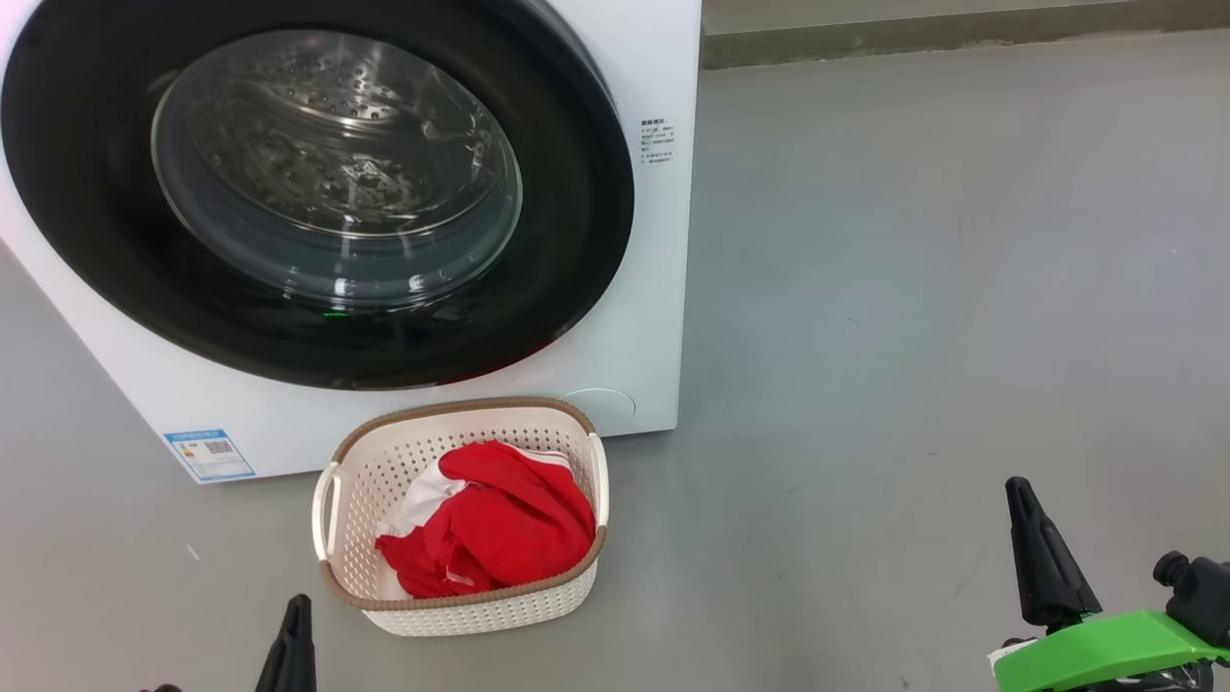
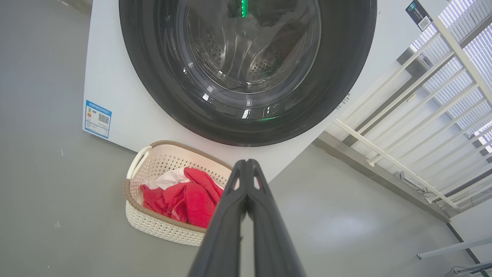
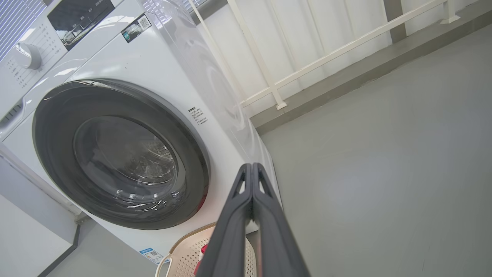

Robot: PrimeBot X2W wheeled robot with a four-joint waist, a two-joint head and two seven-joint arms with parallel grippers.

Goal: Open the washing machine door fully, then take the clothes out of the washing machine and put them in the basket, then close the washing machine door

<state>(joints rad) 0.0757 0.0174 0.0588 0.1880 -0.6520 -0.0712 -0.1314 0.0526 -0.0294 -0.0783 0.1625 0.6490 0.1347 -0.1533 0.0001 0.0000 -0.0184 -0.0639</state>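
Finds the washing machine door lying flush in the front of the washing machine, with no gap along the black rim in the right wrist view. Sees through the glass bowl only bare steel drum, nothing red. Places the clothes in a heap inside the basket, standing on the grey floor just before the machine, under the door's lower edge, close to the front panel, perhaps touching, not possible to tell. Reads both sets of fingers as pressed together and holding nothing: the left gripper low at the head view's bottom edge, just left of the basket and nearer the robot; the right gripper well apart to the right, over bare floor. Judges all three steps done, going by the present layout. Leaves at most a check push on the door, and for that puts the door ahead of and above both grippers, straight on from the left fingers and off to the left of the right ones. Makes the left arm the nearer one to door and basket alike. Notes the basket's handles facing left and right in the head view, the left handle nearest the left fingers
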